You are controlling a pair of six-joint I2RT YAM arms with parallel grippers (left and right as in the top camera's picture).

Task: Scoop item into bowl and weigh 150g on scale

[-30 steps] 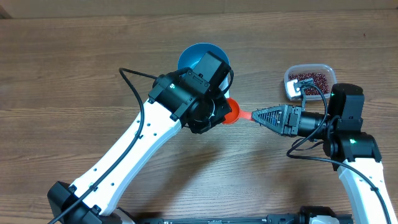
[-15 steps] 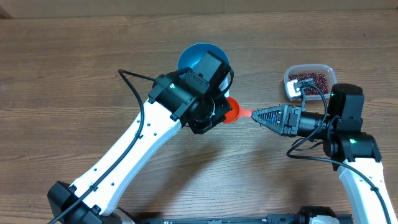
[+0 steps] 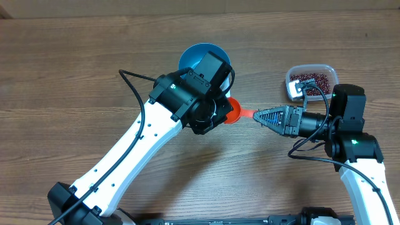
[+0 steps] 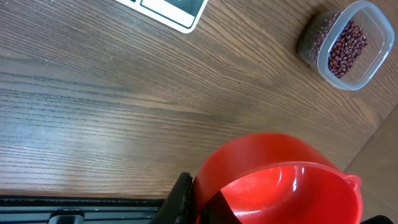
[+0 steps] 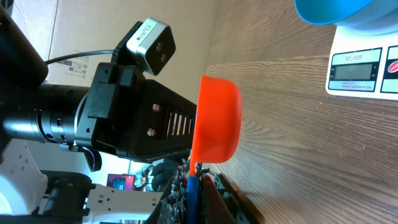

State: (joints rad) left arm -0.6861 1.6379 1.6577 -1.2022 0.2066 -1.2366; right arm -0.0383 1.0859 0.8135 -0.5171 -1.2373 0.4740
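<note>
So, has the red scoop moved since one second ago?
No. In the overhead view the red scoop lies exactly as far from the blue bowl and the clear tub as before.

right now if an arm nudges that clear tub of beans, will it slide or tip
Probably slides rather than tips: the tub sits flat, wider than tall, on the smooth table. Beans weigh its floor, so likely steady. With no lid, a hard shove might spill some.

A wood-grain table (image 3: 75, 62) fills the view. 1 orange-red scoop (image 3: 232, 112), a round cup with a short handle, is mouth up over the table's middle. 1 clear rounded-rectangular plastic tub (image 3: 310, 66) stands to the right, well apart from the scoop.
</note>
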